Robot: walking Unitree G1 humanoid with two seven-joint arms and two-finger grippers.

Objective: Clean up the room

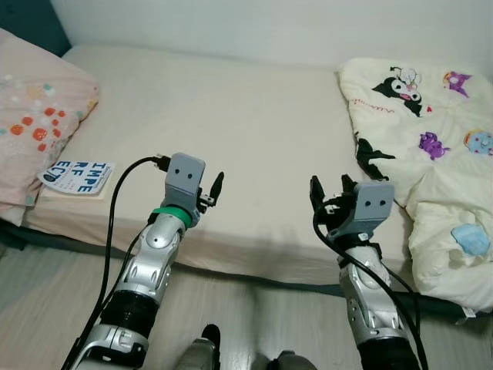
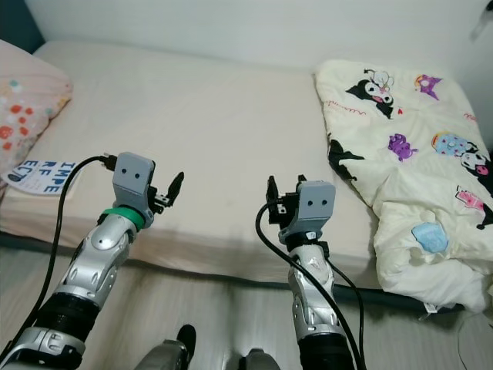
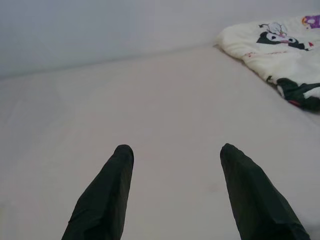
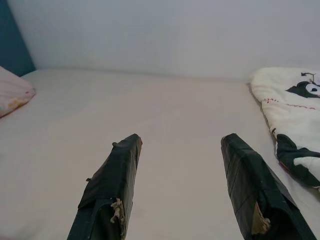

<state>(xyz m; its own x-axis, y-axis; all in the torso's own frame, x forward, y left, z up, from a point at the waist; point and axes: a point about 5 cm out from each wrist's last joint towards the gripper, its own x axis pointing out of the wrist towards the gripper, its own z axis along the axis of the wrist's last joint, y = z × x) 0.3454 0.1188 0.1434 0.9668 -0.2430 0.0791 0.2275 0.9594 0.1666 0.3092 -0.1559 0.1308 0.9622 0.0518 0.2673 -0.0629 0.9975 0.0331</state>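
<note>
Both silver arms reach up from the bottom of the left eye view, with the left hand [image 1: 212,190] and the right hand [image 1: 330,193] held over the near edge of the bed [image 1: 231,116]. Each hand holds nothing. A book [image 1: 77,177] lies on the bed beside the pink pillow [image 1: 35,116], and a crumpled blanket [image 1: 431,154] with cartoon pictures is heaped at the right end. The right eye view shows the same things, and no box, bin or basket to put things in. The left wrist view shows two black fingers [image 3: 107,195] spread wide apart over the bare sheet. The right wrist view shows its fingers [image 4: 112,185] wide apart too. I think the blanket comes next, so turn right, grab an edge with both hands, and pull it flat slowly.
</note>
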